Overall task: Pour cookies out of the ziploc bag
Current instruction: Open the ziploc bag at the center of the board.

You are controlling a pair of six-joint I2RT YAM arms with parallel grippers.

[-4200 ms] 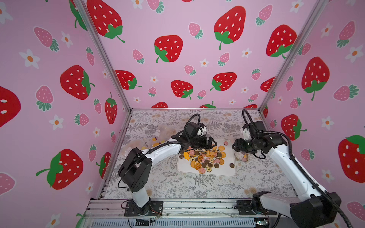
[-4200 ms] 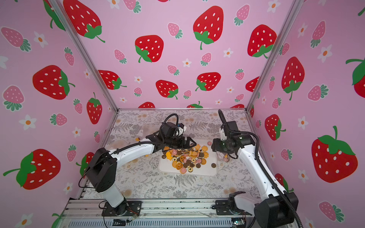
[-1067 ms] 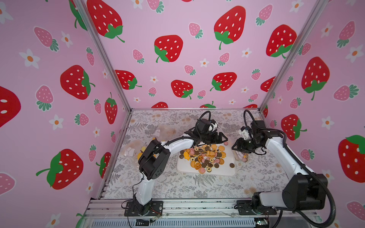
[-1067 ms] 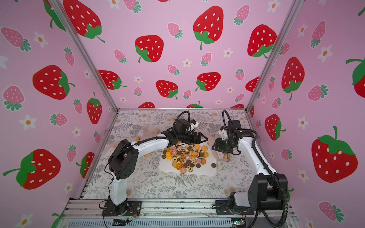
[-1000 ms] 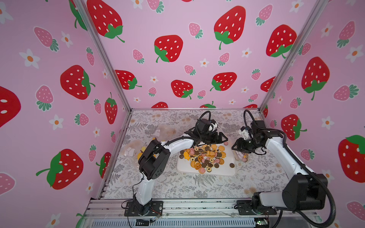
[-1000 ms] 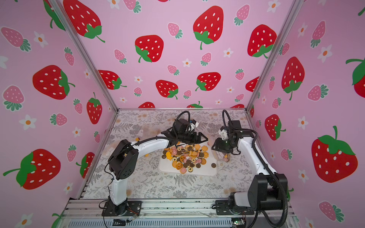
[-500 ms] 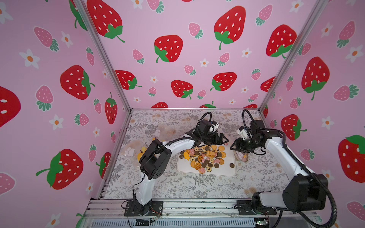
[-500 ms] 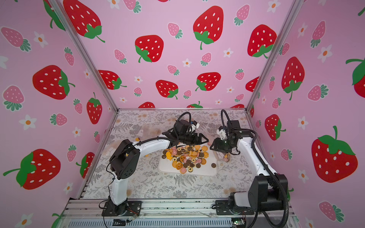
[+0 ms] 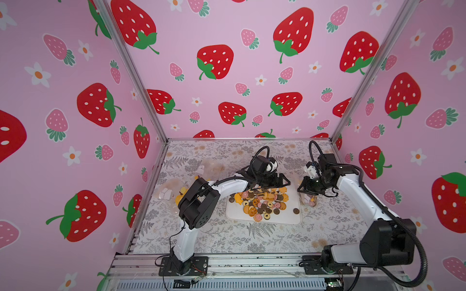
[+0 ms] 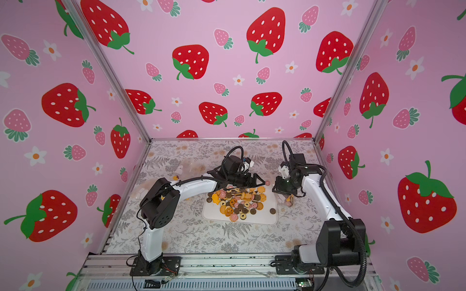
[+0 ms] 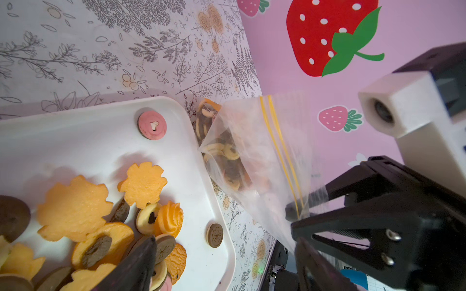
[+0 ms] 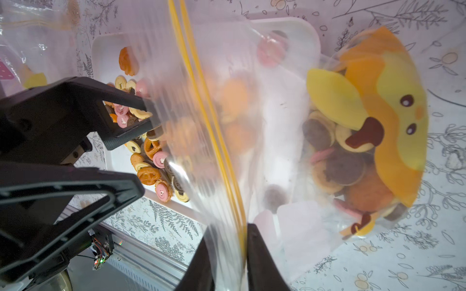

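When you read the cell from its near edge, note first the floral table (image 9: pixel 227 239) and then the white tray (image 9: pixel 285 220) at its middle. One dark cookie (image 9: pixel 296 211) lies alone toward the tray's near right corner. Most of the cookies (image 9: pixel 262 201) are heaped across the tray's middle and left. Level with that heap, at the table's left edge, lie white blocks (image 9: pixel 165 193). Just right of the tray hangs the ziploc bag (image 9: pixel 312 201), with its lower end down at the table surface; you cannot tell whether it rests there. More cookies are bunched in that lower end, behind a yellow-and-orange printed face (image 12: pixel 393 113). Check the right gripper (image 9: pixel 309 194) above the bag. Both wrist views show its fingers pressed together on the bag at the yellow zip strip (image 11: pixel 277 151). Farther back, the left gripper (image 9: pixel 282 182) hovers over the tray's far edge and points right toward the bag, its fingers spread wide apart.
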